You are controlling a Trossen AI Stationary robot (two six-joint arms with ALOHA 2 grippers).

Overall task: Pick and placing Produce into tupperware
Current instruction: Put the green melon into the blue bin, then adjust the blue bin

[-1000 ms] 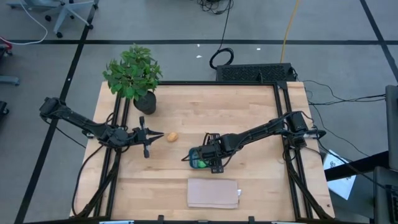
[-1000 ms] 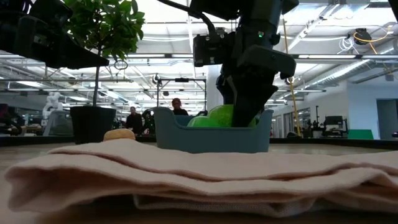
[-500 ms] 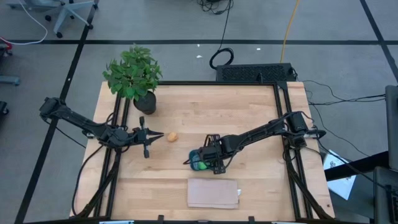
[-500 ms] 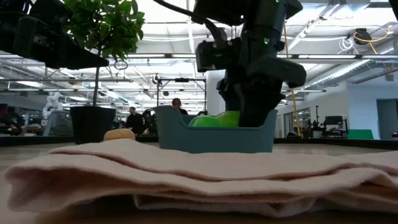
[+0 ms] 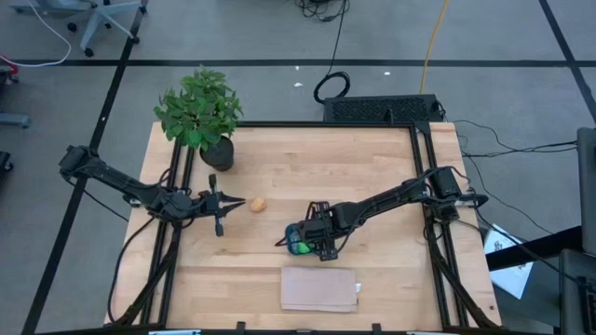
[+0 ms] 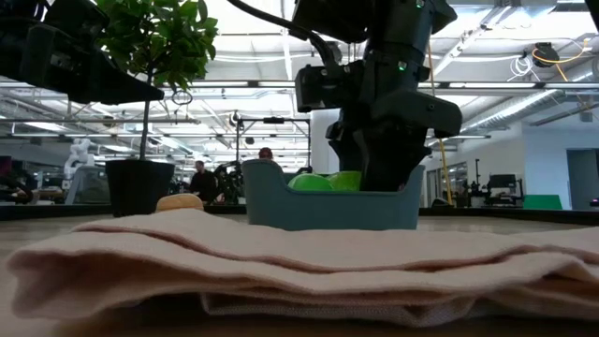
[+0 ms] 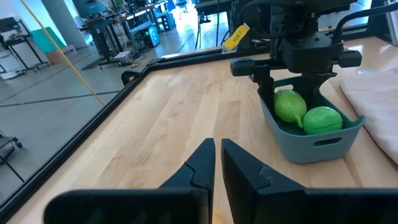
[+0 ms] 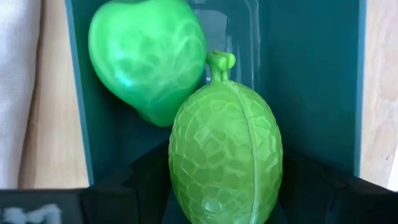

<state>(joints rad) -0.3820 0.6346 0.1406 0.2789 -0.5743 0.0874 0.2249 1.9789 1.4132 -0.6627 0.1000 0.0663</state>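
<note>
The teal tupperware point(image 5: 294, 246) point(image 6: 328, 211) stands on the table's middle, near the beige cloth. It holds two green produce items: a smooth one point(image 8: 146, 56) and a textured, stemmed one point(image 8: 227, 162) point(image 7: 288, 104). My right gripper point(image 5: 315, 242) point(image 8: 225, 208) reaches down into it, part open around the textured one. An orange-tan produce item point(image 5: 258, 205) point(image 6: 180, 201) lies on the wood farther left. Just left of it, my left gripper point(image 5: 235, 202) point(image 7: 217, 149) hovers shut and holds nothing. My right gripper has the textured green produce between its two parted fingers, one by each long side. The fingers come steeply from above. The stem end point(image 8: 221, 61) points away from the wrist. The produce sits low inside the tupperware, against the smooth green one.
A folded beige cloth point(image 5: 319, 289) point(image 6: 281, 267) lies by the near edge, in front of the tupperware. A potted plant point(image 5: 200, 112) stands at the far left corner. Bare wood spreads between the plant, the orange-tan item and the tupperware.
My right gripper has sunk a little with the textured green produce, which now lies lower inside the tupperware. The tupperware has slid slightly toward the table's right edge.
</note>
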